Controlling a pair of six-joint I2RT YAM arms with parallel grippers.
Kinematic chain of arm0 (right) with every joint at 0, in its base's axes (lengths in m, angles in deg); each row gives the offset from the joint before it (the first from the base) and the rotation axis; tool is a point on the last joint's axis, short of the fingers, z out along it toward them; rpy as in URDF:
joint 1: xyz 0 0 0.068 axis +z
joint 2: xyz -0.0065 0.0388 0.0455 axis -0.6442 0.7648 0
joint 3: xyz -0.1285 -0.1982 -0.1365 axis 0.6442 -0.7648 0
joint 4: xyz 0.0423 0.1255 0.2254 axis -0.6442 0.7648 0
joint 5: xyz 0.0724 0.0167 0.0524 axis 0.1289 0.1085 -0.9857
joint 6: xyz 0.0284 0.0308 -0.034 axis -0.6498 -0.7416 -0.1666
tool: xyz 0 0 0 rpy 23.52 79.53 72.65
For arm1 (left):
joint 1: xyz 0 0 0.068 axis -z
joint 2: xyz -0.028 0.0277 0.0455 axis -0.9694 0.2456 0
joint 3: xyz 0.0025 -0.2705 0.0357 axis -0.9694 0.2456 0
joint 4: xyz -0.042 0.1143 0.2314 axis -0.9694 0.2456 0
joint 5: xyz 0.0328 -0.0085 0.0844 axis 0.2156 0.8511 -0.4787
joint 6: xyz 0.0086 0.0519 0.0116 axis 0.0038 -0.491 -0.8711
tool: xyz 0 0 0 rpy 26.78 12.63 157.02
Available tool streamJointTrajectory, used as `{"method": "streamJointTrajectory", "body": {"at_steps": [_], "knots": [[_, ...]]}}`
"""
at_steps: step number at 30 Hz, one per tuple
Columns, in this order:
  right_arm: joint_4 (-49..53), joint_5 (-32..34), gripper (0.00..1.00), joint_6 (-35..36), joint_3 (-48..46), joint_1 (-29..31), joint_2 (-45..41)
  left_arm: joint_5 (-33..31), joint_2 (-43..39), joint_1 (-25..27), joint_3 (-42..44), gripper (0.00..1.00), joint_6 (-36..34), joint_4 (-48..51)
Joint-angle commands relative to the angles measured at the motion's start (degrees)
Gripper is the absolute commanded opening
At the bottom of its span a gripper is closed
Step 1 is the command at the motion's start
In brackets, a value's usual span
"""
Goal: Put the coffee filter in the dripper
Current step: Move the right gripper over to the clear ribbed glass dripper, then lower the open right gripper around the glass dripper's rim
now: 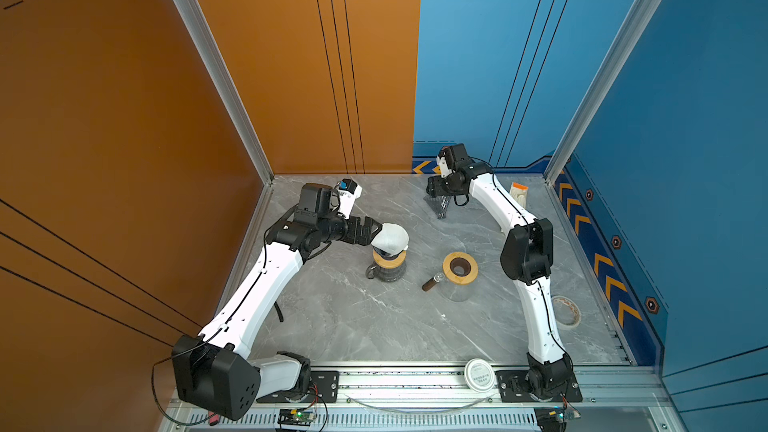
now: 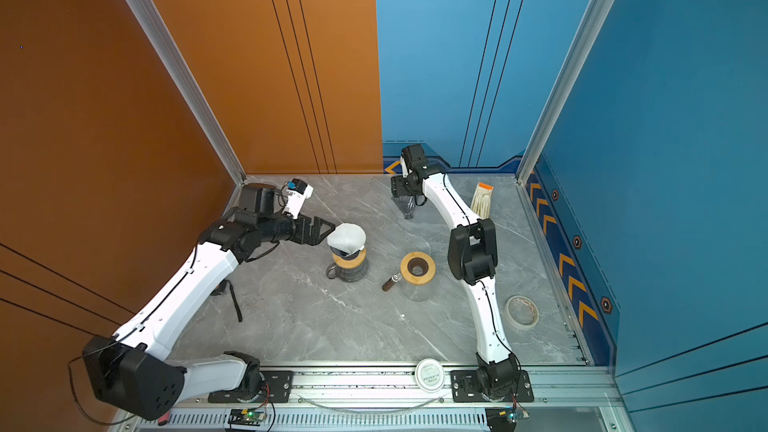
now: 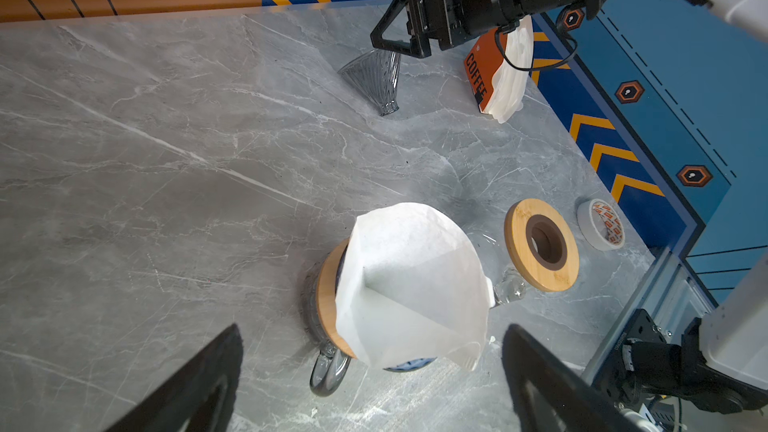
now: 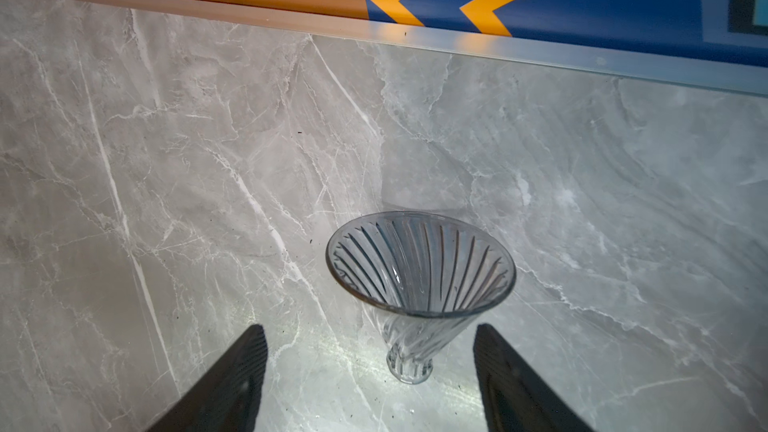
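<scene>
Sitting on a wood-ringed carafe (image 3: 326, 292) is the white paper filter (image 3: 411, 280); left hand (image 3: 372, 331) and right hand (image 4: 370, 328) are hanging released, the right by a ribbed glass cone (image 4: 419, 268).

The left white-shelled arm (image 1: 257, 288) and the right white-shelled arm (image 1: 539, 317) have bulky black joint housings (image 1: 525, 255) and thin black cables (image 1: 249, 280) clipped alongside.
</scene>
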Motion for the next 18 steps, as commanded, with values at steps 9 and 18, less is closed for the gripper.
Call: {"method": "streamJointTrajectory", "body": {"at_steps": [9,18], "knots": [[-2.94,-6.55,0.77,8.97,1.18,-2.92,2.41,-0.37,0.24,-0.48,-0.95,0.98,1.18,2.59],[-5.12,-16.34,0.77,8.98,1.71,-5.32,4.77,-1.20,1.19,0.31,-1.64,0.98,1.82,2.59]]}}
